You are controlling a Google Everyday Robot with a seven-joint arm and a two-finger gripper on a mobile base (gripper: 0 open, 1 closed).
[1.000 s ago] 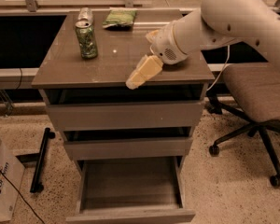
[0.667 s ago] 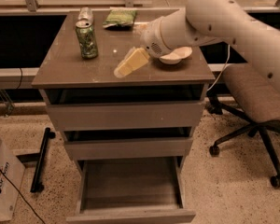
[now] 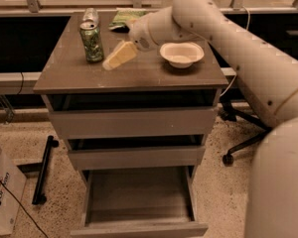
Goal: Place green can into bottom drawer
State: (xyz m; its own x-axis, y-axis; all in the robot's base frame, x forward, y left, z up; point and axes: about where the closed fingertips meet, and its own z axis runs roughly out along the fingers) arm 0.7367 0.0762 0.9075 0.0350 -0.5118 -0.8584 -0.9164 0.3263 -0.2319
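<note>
now, green can point(image 3: 92, 42) upright, gripper point(image 3: 111, 62) beside

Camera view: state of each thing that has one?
green can, upright on the cabinet top, not held.
tool, over the cabinet top just right of the green can, apart from it.
bottom drawer, pulled open, nothing visible inside.
top drawer, in or nearly in.
middle drawer, in or nearly in.
white bowl, upright, looks empty.
</note>
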